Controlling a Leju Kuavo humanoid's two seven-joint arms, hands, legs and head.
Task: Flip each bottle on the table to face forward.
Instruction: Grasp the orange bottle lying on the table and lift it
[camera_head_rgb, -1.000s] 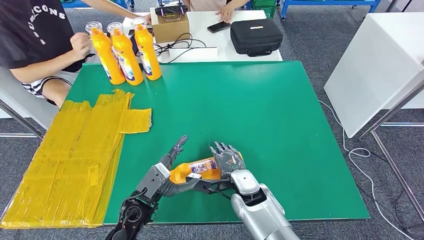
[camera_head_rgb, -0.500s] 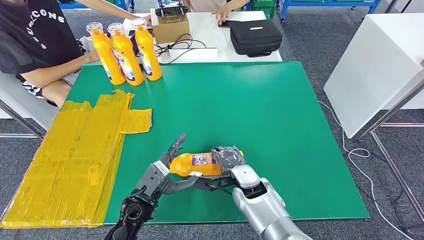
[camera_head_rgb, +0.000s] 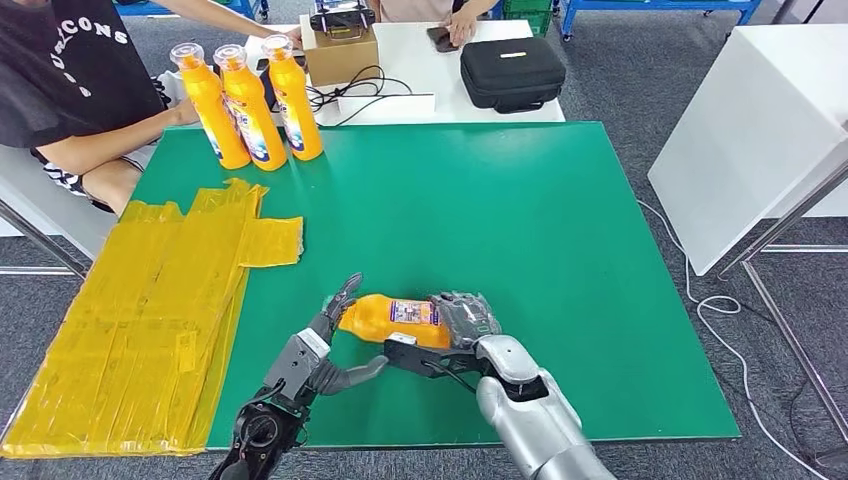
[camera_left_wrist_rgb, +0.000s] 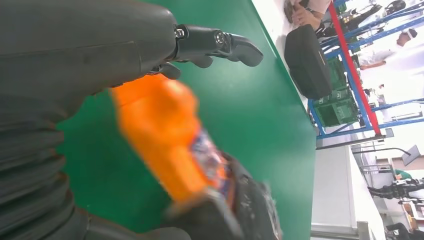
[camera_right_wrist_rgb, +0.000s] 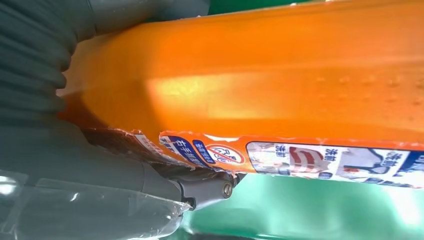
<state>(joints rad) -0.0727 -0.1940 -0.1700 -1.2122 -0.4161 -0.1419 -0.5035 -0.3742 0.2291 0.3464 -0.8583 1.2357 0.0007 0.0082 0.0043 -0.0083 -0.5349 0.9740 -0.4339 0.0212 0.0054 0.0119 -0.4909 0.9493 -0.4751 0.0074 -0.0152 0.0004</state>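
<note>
My right hand (camera_head_rgb: 458, 322) gripped the orange plastic bottle with a blue-and-white label (camera_head_rgb: 395, 318), which lay on its side near the front edge of the green table (camera_head_rgb: 520, 220). My left hand (camera_head_rgb: 325, 340) sat with fingers spread at the bottle's other end, holding nothing. Three upright orange bottles (camera_head_rgb: 248, 100) stood at the table's far left corner.
</note>
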